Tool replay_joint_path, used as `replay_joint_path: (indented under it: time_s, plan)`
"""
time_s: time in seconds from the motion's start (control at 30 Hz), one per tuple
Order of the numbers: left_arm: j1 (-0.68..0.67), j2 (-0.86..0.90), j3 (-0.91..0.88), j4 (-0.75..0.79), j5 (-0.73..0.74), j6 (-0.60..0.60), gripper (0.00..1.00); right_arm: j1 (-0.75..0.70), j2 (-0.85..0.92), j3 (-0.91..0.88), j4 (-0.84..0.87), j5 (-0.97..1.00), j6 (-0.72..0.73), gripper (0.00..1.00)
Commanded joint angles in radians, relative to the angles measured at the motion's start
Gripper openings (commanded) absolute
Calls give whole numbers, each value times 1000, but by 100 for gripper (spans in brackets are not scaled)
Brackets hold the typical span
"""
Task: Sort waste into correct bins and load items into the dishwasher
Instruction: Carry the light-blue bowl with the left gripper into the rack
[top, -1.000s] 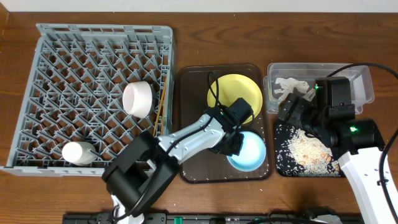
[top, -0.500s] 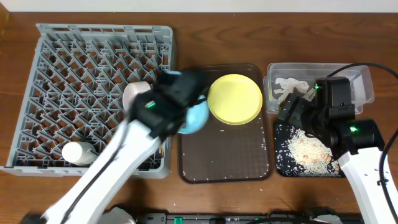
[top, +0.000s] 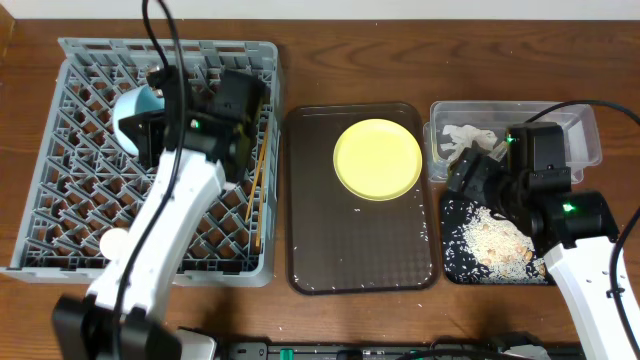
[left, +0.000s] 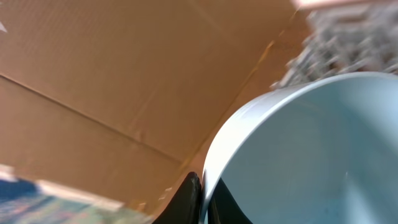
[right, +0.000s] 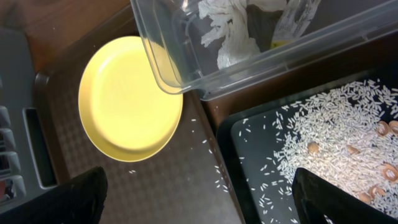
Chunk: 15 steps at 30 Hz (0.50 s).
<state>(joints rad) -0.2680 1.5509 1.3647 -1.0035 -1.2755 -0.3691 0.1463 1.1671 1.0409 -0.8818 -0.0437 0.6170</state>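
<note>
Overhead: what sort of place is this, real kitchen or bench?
Probably a staged dish-clearing bench, not a real kitchen: a dishwasher rack sits straight on a wooden table, beside a serving tray with a plate, and a tub of paper and a black tray of rice stand in as bins.

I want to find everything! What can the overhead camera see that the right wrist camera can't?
Only overhead: the light-blue bowl held at the grey dish rack, the chopsticks, the white cup. Both: small tan bits among the rice, the yellow plate, clear tub with white paper, black tray, brown tray.
</note>
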Motion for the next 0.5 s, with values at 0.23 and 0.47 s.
replay_joint_path:
  time_s: [0.23, 0.47]
  plan:
    - [117, 209, -14, 59, -3, 59, 8, -15, -10, 6, 1, 13, -13, 94]
    - [101, 273, -18, 60, 72, 58, 8, -15, -10, 6, 3, 13, -13, 95]
